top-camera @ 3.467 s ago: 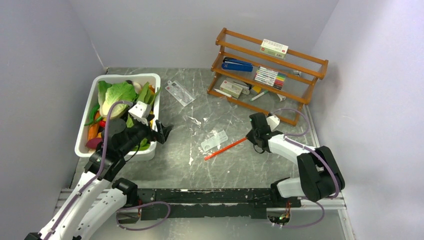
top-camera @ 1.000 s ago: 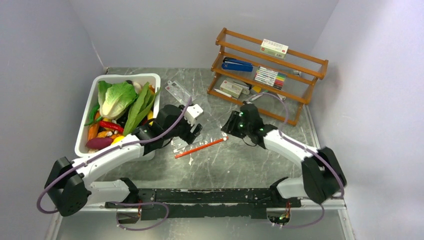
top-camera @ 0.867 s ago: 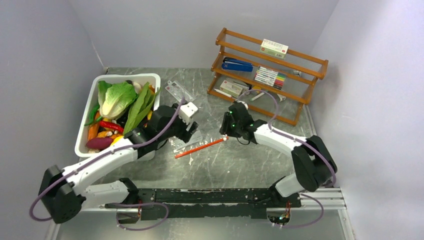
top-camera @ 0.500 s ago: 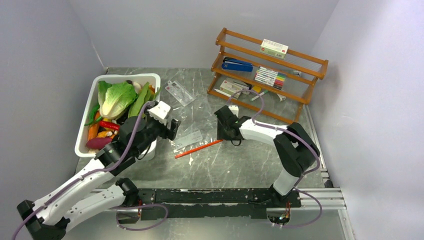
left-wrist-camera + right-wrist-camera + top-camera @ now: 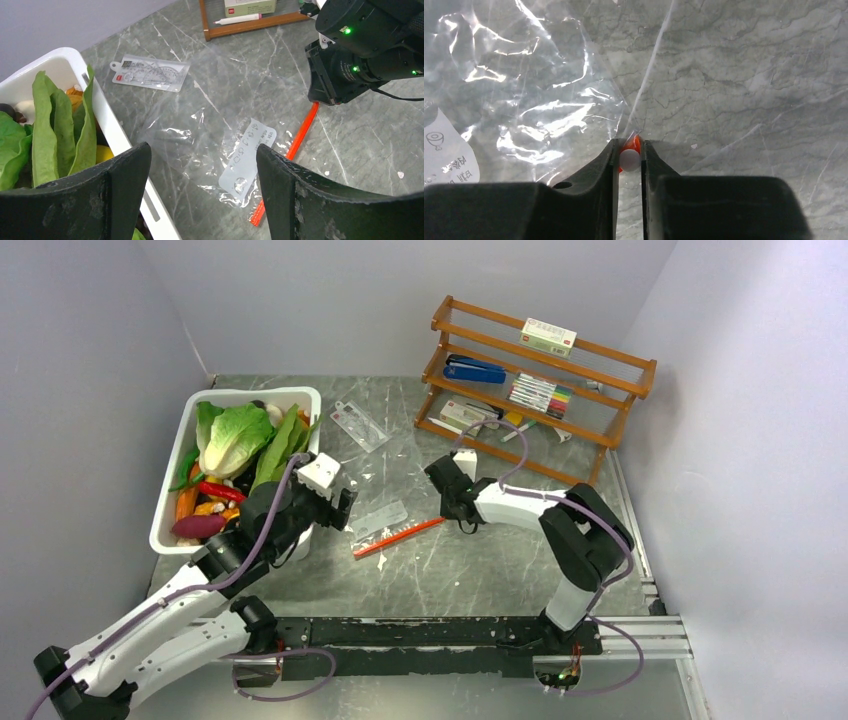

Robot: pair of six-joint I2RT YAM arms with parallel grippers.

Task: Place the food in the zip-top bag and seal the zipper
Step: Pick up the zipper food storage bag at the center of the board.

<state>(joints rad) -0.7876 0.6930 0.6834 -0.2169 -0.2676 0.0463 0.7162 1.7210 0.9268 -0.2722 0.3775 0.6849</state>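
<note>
Food (image 5: 235, 435) lies all in the white bin (image 5: 260, 393) at the left side of the table (image 5: 480, 580): a light-green lettuce head, long green leaves (image 5: 55, 130), a red chili (image 5: 222, 490), and a yellow round fruit (image 5: 104, 152) that shows only partly behind the bin wall. None of it is in the zip-top bag (image 5: 380, 520). This bag lies flat on the table, just to the right of the bin. It is clear and wrinkled, with its white label patch (image 5: 248, 157) facing up. The zipper (image 5: 400, 536) is a red-orange strip along the near edge of the bag, and it runs diagonally from lower left to upper right in the top view. The right gripper (image 5: 450, 510) is low over the table at the upper right end of this strip. In the right wrist view its two fingers are pressed nearly together, pinching the end of the zipper (image 5: 634, 143), and a small white round piece sits between them. The left gripper (image 5: 340, 505) is near the corner of the bin, at the left side of the bag and apart from it. Its fingers (image 5: 125, 195) are spread wide and hold nothing; in the left wrist view the bag is seen between them. A smaller clear packet (image 5: 358, 425) with ruler shapes inside lies further back on the table, apart from the bag. A wooden rack (image 5: 540, 390) with stationery stands at the back right.
</note>
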